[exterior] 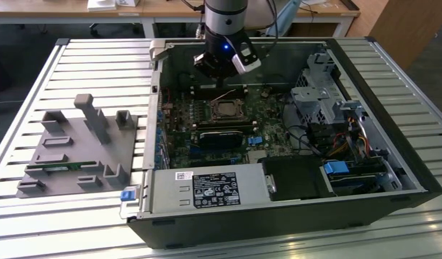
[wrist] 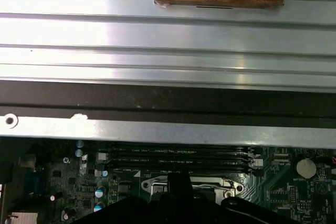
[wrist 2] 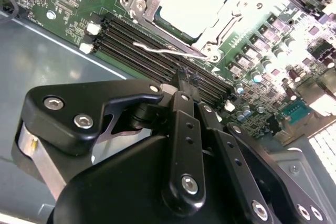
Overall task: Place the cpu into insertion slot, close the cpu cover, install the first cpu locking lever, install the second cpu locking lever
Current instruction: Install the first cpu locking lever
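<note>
Gripper: The arm's black gripper is hanging inside the open computer case. Its fingers are drawn narrow, tips together, with nothing showing between them.
Cpu: The cpu is sitting flat in the insertion slot, a short way beyond the fingertips. In the exterior view it is lying just below the gripper.
Cover: The cpu cover is lying down over the chip, its square window framing the grey top.
Lever: A thin silver locking lever is running beside the socket edge nearest the gripper, across the long black slots. It is lying just ahead of the fingertips; whether they are touching it cannot be told.
Edges: The case's far wall is standing close behind the gripper. In the first wrist view the case's silver rim is running past the slots on the side away from the socket.
Open room: The drive cage is rising near the gripper on the exterior view's right. A black rectangular module is lying beyond the socket, apart from the gripper.
Outside the case: A grey fixture is resting on the slatted table, well apart from the gripper on the exterior view's left.
</note>
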`<state>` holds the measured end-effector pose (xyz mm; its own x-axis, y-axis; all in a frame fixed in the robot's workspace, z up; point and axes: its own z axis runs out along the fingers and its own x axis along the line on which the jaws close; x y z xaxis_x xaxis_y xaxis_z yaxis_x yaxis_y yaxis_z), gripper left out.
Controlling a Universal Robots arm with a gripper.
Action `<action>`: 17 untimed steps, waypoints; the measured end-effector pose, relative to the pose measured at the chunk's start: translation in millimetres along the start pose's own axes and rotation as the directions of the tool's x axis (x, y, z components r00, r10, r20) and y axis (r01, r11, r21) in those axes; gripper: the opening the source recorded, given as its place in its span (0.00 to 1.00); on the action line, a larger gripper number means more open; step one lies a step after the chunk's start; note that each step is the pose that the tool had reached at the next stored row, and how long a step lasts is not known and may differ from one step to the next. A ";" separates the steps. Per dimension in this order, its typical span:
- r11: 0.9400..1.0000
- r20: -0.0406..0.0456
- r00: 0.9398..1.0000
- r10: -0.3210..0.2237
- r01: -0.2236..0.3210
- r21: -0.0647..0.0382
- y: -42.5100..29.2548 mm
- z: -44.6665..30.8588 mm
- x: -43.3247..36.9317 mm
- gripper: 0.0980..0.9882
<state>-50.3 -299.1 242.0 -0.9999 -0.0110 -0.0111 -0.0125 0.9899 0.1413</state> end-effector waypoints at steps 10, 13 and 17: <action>1.000 0.001 1.000 0.000 0.000 0.005 -1.4 9.7 -4.7 0.02; 1.000 0.001 1.000 0.000 0.000 0.005 -1.6 11.1 -7.0 0.02; 1.000 0.001 1.000 0.000 0.000 0.005 -1.0 13.6 -10.3 0.02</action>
<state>-39.9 -298.1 228.5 -0.9999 -0.0114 -0.0118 -0.0129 0.9906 0.1364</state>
